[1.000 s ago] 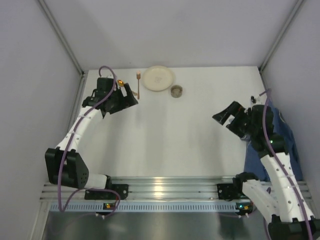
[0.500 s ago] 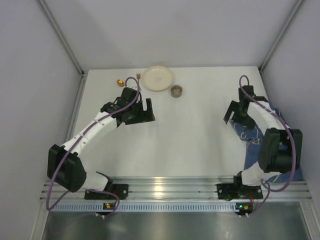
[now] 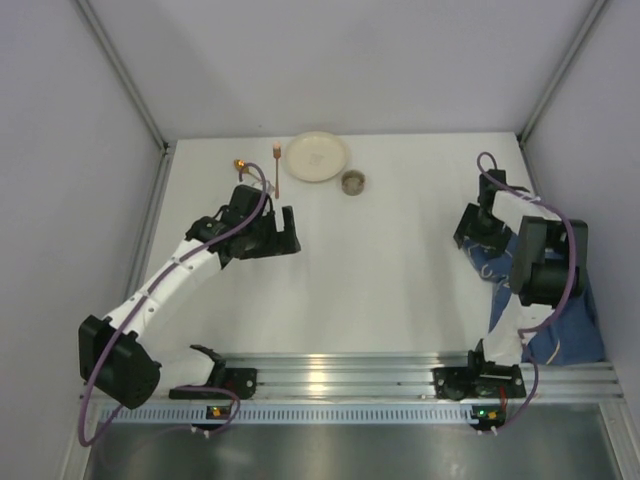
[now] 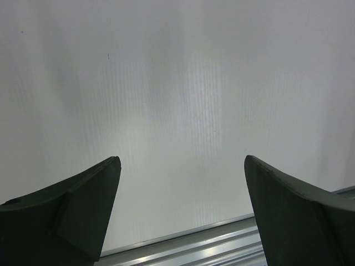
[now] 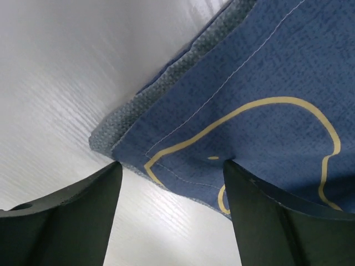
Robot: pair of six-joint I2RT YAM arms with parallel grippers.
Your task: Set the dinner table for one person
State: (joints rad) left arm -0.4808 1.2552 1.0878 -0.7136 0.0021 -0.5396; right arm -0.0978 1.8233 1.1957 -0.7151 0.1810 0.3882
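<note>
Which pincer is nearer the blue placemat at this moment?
Right. The right pincer sits at a corner of the blue placemat, jaws straddling its edge; the left pincer is far across the dinner table, over bare white surface.

Seen from above, the right arm point(image 3: 535, 265) covered much of the blue placemat point(image 3: 572, 325). The right gripper point(image 3: 470, 232) was a dark mass whose jaws could not be told apart. The orange object point(image 3: 239, 163) and the thin stick point(image 3: 277, 170) at the far side were too small to identify, and nothing could be made out inside the small cup point(image 3: 353, 182). In the right wrist view the placemat ran off the top and right edges, cutting its yellow line drawing point(image 5: 277, 99), and the 2 fingers were cropped below. The left gripper point(image 4: 182, 159) had its 2 fingers point(image 4: 72, 216) cropped likewise.
</note>
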